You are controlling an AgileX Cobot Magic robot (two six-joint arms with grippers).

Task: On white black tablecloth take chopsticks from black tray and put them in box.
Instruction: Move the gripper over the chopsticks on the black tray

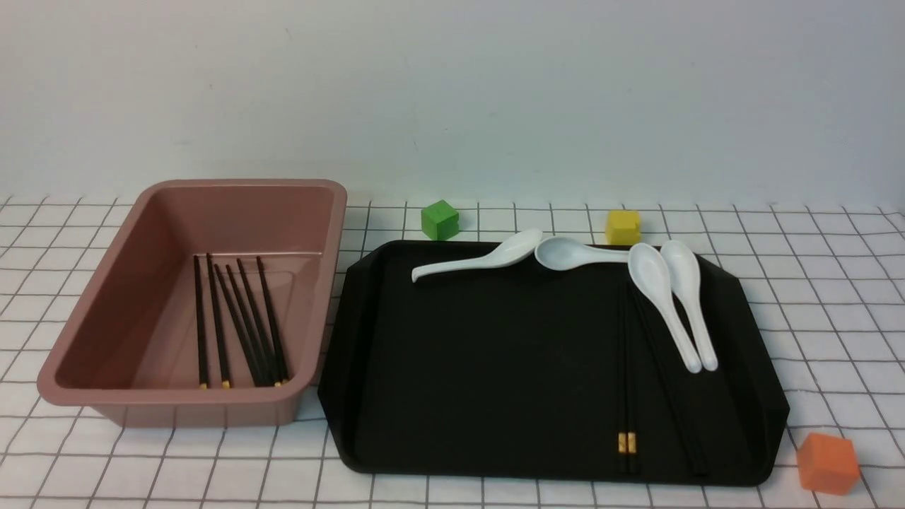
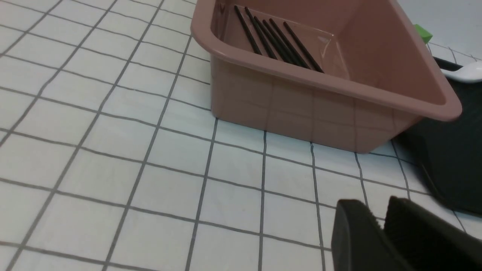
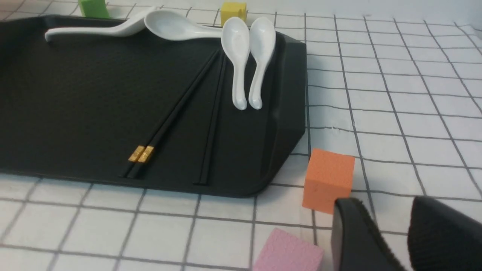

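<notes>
Neither gripper shows in the front view. The pink box stands on the left of the grid tablecloth and holds several black chopsticks. The black tray lies to its right. On the tray's right part lie a pair of gold-banded chopsticks and a single one, partly under white spoons. My left gripper is partly open and empty, low over the cloth near the box's near corner. My right gripper is open and empty over the cloth beside the tray's near right corner.
Several white spoons lie along the tray's far edge. A green cube and a yellow cube sit behind the tray. An orange cube and a pink cube sit close to my right gripper.
</notes>
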